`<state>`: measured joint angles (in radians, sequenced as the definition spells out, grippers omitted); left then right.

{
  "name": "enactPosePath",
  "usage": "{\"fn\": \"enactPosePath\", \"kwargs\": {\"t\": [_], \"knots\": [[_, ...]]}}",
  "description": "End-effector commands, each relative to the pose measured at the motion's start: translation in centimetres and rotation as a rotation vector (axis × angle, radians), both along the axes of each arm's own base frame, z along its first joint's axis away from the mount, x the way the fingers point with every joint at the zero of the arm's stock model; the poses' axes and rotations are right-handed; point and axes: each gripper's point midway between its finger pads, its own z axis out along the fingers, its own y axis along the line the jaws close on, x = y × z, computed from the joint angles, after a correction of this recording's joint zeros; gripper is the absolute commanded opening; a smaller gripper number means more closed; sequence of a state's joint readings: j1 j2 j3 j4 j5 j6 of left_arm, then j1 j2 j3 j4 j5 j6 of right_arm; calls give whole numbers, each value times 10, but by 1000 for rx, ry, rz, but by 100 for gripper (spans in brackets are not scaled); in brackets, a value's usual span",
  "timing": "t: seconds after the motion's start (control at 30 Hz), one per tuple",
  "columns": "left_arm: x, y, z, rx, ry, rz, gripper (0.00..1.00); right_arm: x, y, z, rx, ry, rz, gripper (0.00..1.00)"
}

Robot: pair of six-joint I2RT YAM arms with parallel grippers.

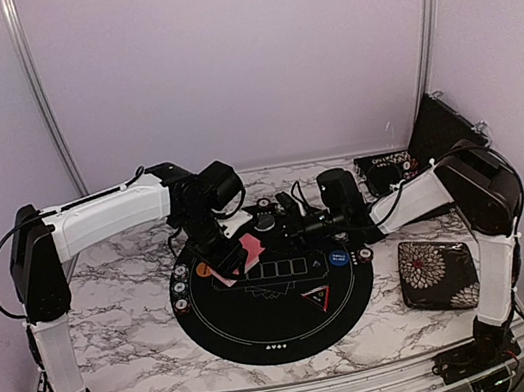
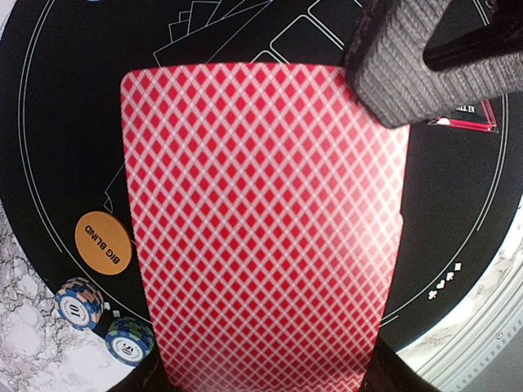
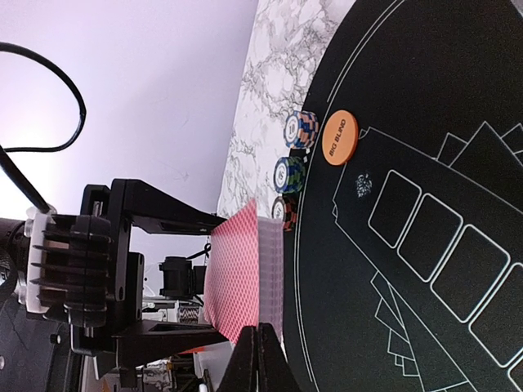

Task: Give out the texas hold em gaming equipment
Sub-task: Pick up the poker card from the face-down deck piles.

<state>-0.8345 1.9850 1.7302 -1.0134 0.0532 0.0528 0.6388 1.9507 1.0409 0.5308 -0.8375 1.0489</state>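
left gripper (image 3: 225,278) is clamped on the deck of red-backed cards (image 2: 261,220) up over the black mat (image 2: 65,122), and the right gripper (image 3: 257,359) is pinched fully together at the deck's corner, so honestly if it's grabbed two cards or none, the pull probably spills cards.

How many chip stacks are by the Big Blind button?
3 stacks, in a row at the edge of the mat beside the button: nearest stack, middle stack, far stack partly behind the cards. Others may be hidden by the cards.
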Motion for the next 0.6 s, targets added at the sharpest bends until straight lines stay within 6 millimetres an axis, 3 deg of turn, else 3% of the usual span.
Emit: {"fn": "enactPosePath", "kwargs": {"t": [0.0, 0.57], "knots": [[0, -1, 16, -31, -34, -4, 45, 3, -7, 23, 38, -38, -9, 0], [2, 0, 15, -22, -42, -4, 45, 11, -24, 29, 43, -44, -42, 0]]}}
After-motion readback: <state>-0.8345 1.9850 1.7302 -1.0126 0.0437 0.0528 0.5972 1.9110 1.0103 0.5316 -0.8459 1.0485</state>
